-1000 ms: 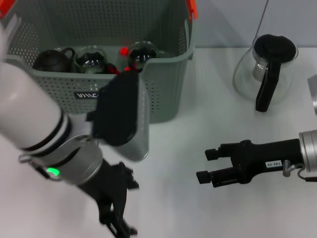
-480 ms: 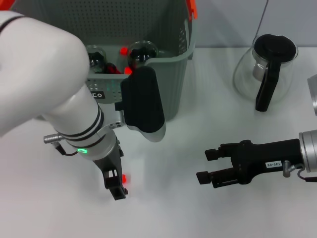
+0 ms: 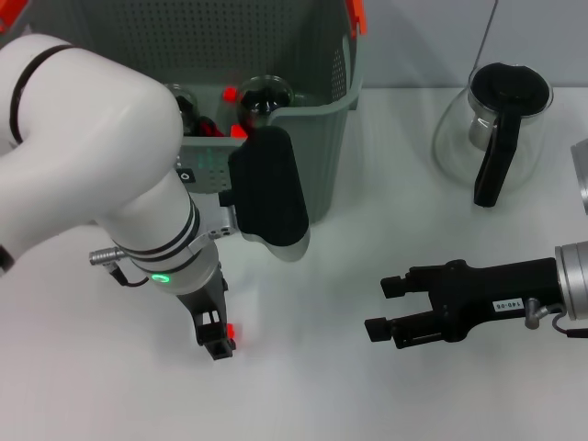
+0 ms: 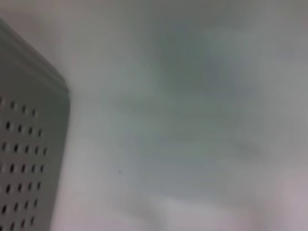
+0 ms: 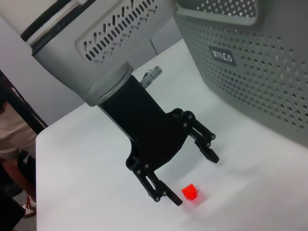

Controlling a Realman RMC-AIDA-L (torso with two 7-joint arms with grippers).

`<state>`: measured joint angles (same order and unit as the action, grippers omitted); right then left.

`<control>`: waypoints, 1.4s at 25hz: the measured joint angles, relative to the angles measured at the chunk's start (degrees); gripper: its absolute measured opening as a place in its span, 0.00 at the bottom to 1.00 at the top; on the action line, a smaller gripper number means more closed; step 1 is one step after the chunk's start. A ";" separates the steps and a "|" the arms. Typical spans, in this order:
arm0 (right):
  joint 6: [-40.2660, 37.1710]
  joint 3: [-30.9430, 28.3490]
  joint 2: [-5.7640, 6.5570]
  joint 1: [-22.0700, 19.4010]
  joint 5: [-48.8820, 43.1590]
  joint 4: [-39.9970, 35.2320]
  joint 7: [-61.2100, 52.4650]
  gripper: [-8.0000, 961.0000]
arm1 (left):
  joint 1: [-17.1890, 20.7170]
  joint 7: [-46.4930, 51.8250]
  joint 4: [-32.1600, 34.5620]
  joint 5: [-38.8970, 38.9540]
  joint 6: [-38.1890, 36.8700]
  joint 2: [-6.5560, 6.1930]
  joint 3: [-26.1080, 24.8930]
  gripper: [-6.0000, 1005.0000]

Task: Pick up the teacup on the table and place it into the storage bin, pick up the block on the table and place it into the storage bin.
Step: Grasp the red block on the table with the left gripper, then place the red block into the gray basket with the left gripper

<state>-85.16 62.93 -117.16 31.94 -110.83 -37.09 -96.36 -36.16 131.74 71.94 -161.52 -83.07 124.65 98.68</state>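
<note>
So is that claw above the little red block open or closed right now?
Open. The left gripper has its two fingers spread apart, with the red block on the table between them, not yet pinched.

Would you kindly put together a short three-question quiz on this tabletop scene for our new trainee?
1. True or false: the left end effector is already shut on the red block.
2. Which arm is working at the red block: A) left, B) right?
3. Fill in: the glass teapot with the black handle stands on the table, outside the storage ____.

Key:
1. False. Its fingers are open, and the block lies on the table between the fingertips, nearer one of them.
2. A. The right end effector rests open, off to the side.
3. bin.
</note>
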 joint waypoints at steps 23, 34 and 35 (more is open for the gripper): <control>0.09 0.00 0.00 -0.22 0.00 0.00 0.12 0.92 | 0.13 -0.56 -1.36 0.64 0.32 -0.02 3.64 0.33; 0.08 0.00 0.00 -0.24 0.00 0.00 0.25 0.92 | 0.05 1.78 -0.74 0.62 0.31 -0.04 2.94 0.32; 0.08 0.00 0.00 -0.24 0.00 0.01 0.27 0.92 | 0.12 2.18 -0.25 0.62 0.20 -0.06 2.83 0.27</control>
<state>-85.08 62.93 -117.15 31.69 -110.83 -37.09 -96.08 -36.03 133.93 71.70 -160.90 -82.86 124.59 101.50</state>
